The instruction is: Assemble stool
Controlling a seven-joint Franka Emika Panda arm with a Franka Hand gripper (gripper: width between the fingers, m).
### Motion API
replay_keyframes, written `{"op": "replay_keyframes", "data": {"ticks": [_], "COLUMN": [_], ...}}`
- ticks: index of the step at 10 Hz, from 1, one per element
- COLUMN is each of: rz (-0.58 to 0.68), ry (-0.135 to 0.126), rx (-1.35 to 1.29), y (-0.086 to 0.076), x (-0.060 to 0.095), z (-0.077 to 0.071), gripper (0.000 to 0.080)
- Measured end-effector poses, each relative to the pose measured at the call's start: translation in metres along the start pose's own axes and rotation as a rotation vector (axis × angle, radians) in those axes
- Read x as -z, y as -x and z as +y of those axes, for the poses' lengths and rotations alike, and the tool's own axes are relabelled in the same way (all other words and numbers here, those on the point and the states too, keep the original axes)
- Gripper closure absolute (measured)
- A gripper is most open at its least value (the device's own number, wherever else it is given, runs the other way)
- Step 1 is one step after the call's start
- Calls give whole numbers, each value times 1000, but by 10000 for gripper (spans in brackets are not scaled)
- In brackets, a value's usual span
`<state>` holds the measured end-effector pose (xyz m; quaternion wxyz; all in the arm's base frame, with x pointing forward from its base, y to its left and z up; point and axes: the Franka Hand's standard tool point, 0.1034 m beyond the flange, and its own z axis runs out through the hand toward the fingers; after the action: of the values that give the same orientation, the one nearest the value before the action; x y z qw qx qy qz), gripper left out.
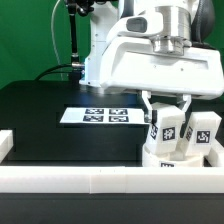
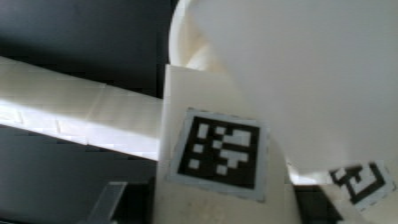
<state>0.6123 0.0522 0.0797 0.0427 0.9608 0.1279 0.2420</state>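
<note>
Item: stool (image 1: 182,150), white matte plastic, at lower right of the exterior frame on the black desk (image 1: 50,115), against the rail wall (image 1: 60,178). We note two blocky tagged legs (image 1: 168,130) standing upright in the round seat (presumably socketed). The gripper (image 1: 166,112) sits over the nearer leg; whether its jaws grip it, we cannot tell. The marker board (image 1: 98,116) lies mid-frame.

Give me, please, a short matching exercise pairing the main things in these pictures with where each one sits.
Things:
1. marker board
2. rail wall
3. seat disc
4. gripper

Places:
A. along the table's near edge
B. directly above the seat disc, among the tagged legs
C. flat on the black table
D. against the rail wall, legs upright on it

Pairs: 1-C, 2-A, 3-D, 4-B
</note>
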Motion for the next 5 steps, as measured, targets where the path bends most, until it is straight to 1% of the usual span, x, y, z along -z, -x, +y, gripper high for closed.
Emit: {"op": "replay_keyframes", "data": {"ticks": [1, 2, 3, 5], "rz": [0, -1, -4, -14], "ry": [0, 0, -2, -7], "rx": [0, 0, 0, 2], "y": [0, 0, -3, -9], "x": [0, 0, 4, 13], "z": [0, 0, 1, 3], "gripper": [255, 255, 170, 156]}}
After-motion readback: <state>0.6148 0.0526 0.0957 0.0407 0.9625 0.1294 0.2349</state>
